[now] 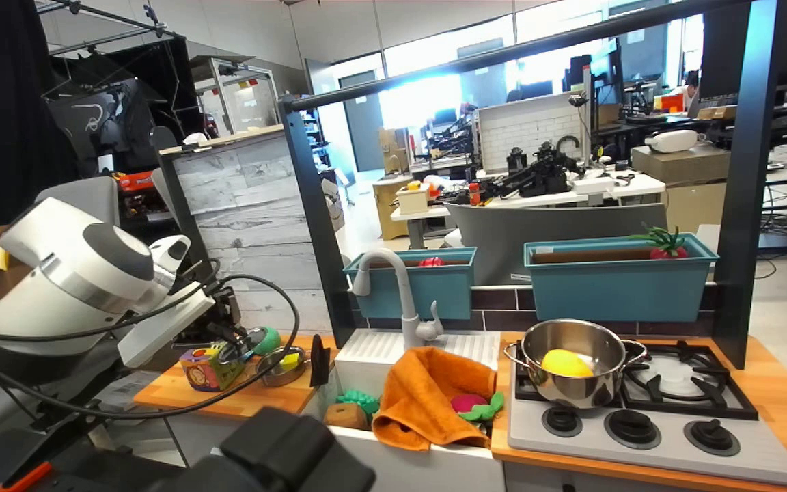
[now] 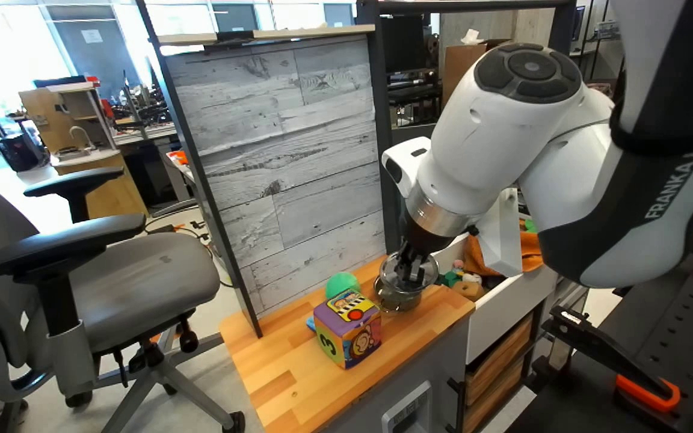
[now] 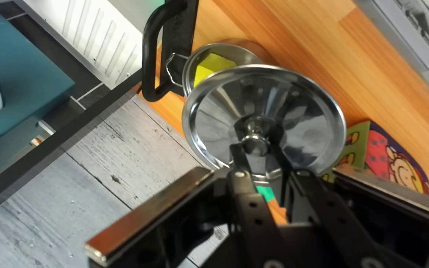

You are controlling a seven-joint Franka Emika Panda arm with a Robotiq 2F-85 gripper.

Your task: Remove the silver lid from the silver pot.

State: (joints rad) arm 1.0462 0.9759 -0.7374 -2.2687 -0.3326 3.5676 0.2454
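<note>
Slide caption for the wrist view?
Gripper holds the silver lid by its knob, partly hiding the uncovered silver pot.

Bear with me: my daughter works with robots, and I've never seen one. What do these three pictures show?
The white machine is a robot arm; the black part at its end, which grasps things, is the gripper. Two pictures come from cameras standing outside the robot; the third comes from its wrist, looking along the gripper. The gripper holds a silver lid by its knob, off the small silver pot. That pot has a yellow piece inside and stands on a wooden counter, with a colourful cube and a green round item nearby. In an exterior view, a larger pot with a rounded yellow item inside sits on a stove.
</note>
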